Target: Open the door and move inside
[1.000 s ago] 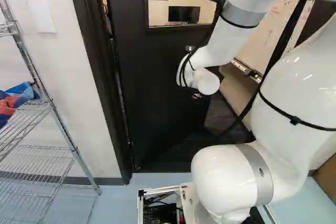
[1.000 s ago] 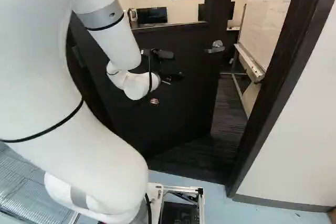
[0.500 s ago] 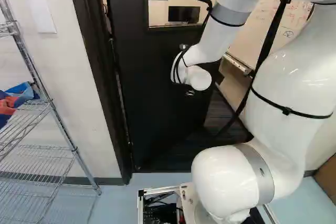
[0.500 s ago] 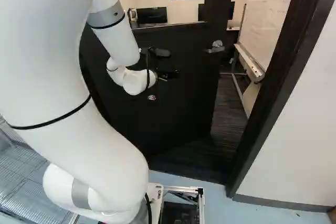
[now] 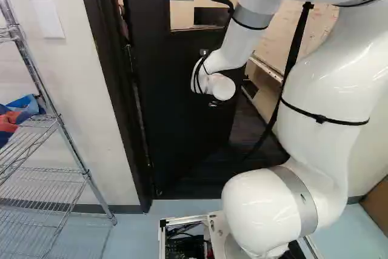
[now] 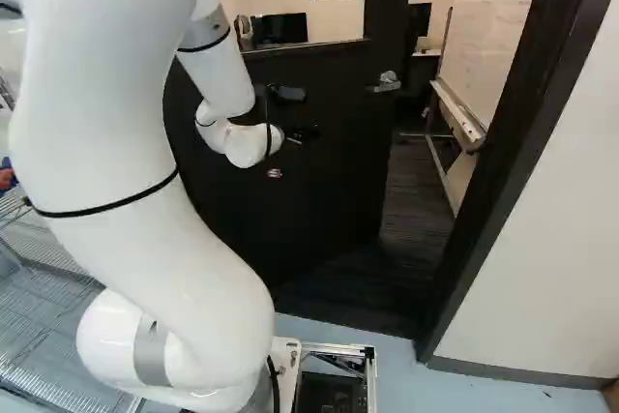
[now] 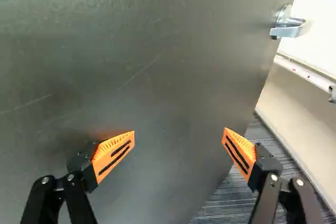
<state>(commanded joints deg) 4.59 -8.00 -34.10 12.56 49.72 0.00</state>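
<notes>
Plainly ajar, the flat black door (image 6: 329, 191) lies ahead of the spread, empty jaws, its silver lever handle (image 7: 288, 25) off to their right, so the coming move probably wants a forward push.

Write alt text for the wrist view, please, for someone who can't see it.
An open claw with orange pads faces a dark, scuffed door that stands ajar. A silver lever handle sits near the door's edge, not between the fingers. Past that edge are a striped gray floor and a pale ledge.
</notes>
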